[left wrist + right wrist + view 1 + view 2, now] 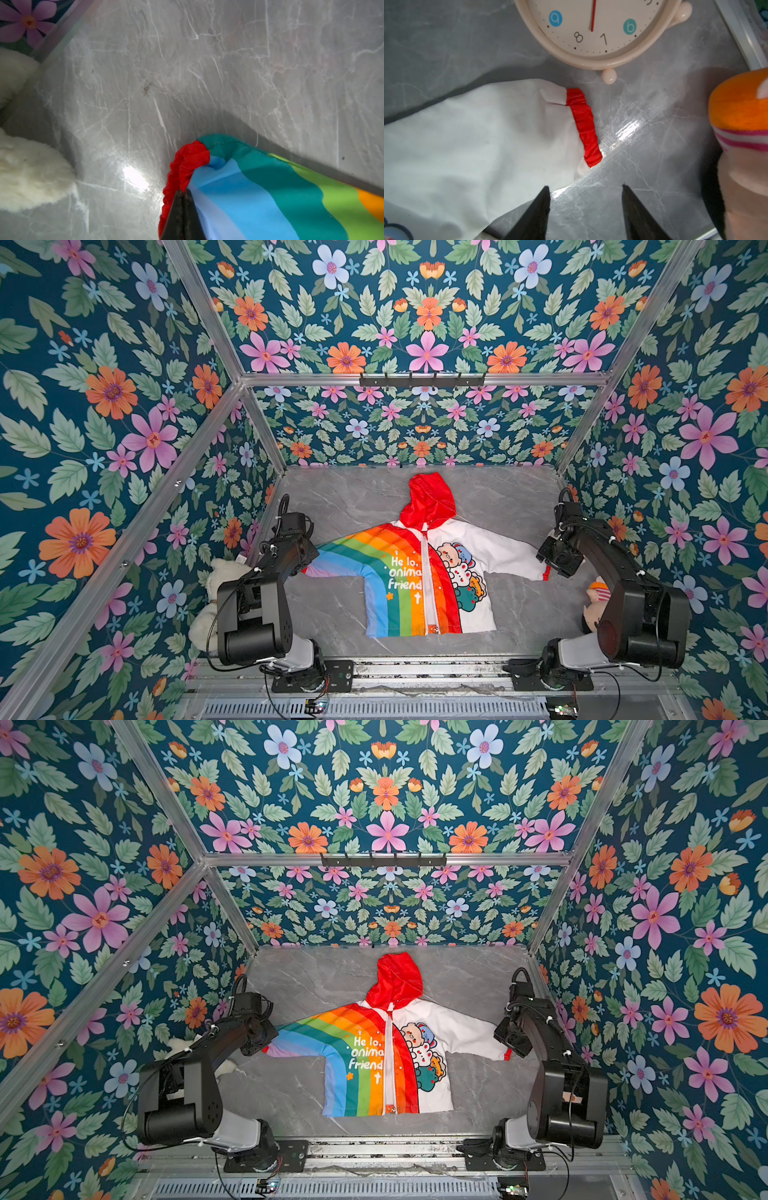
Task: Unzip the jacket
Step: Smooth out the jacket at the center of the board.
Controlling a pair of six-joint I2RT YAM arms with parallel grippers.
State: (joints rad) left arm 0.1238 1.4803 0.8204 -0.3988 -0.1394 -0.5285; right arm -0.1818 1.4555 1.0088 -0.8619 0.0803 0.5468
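This is a robot test booth in a lab, dressed up to look homely. A frame of bare metal bars (208,319) carries flat panels of flowered wallpaper (428,315) on every side. A rack of hooks (422,381) sits on the back bar. A black left arm (253,605) and right arm (636,605) are bolted to a metal rail (415,670) at the front edge of a grey marble-look table (332,497).

The props suit a child's room. A clock (602,31) lies just beyond the fingers (537,212) of the right gripper (585,188), with a striped soft toy (741,112) to one side of them. A white fluffy toy (27,176) lies well to the side of the left gripper (182,192).
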